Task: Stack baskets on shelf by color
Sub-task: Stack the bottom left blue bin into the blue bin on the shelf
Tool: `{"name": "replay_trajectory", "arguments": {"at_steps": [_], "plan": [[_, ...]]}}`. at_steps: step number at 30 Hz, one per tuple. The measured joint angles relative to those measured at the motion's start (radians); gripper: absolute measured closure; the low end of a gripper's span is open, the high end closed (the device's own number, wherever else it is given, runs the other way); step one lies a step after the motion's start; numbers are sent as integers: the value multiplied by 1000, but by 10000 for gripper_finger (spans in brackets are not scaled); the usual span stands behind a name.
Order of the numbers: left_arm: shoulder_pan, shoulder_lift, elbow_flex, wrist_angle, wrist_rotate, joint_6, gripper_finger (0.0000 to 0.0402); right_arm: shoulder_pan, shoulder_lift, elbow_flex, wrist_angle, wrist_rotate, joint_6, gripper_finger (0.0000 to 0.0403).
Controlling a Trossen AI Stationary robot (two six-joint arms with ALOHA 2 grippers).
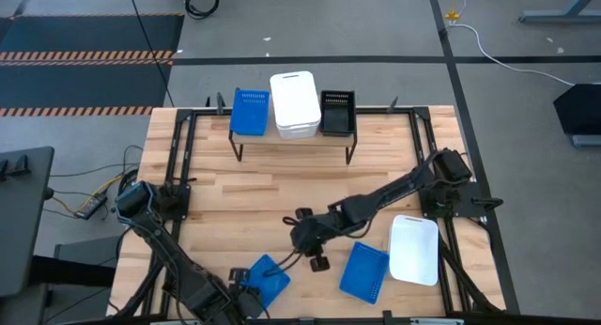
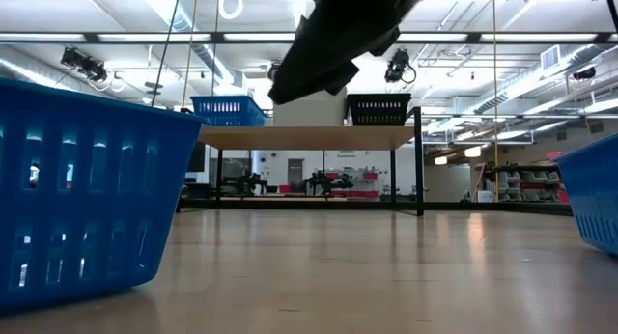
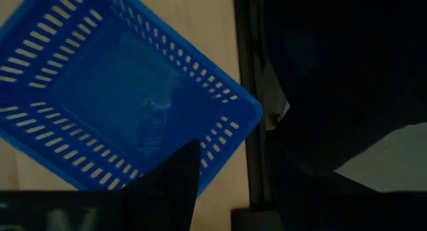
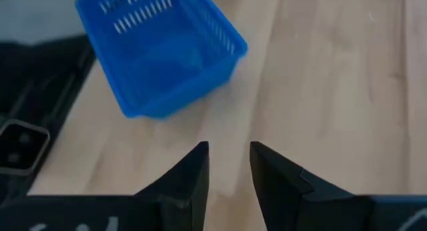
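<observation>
spanning pale plank tabletop (image 1: 272, 198), striped floor (image 1: 84, 53)

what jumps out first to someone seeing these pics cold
The shelf at the table's far edge carries a blue basket, a white stack and a black basket side by side. Near the front, the right gripper, open and empty, hangs between two loose blue baskets, with a white basket beside them.

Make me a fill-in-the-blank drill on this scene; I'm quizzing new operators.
1. The shelf holds a blue stack, a ____ stack and a black stack.
2. ____ blue baskets lie on the table.
3. The right gripper is open and holds ____.

Answers: white; two; nothing
</observation>
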Motion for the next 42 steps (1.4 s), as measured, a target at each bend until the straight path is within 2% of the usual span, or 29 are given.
{"name": "replay_trajectory", "arguments": {"at_steps": [8,14,23,29,37,42], "plan": [[-25,0,0,-17,-34,32,230,68,0,-170,314,2,99,288],[-46,30,2,-19,-15,125,230,100,0,-252,445,5,119,288],[-19,89,2,-33,-17,267,230,136,0,-266,484,51,118,289],[3,89,2,-102,-39,324,230,159,0,-266,524,135,117,289],[9,92,1,-139,-38,333,230,137,0,-266,558,141,125,289],[3,130,1,-137,22,388,230,137,0,-266,561,141,136,289]]}}
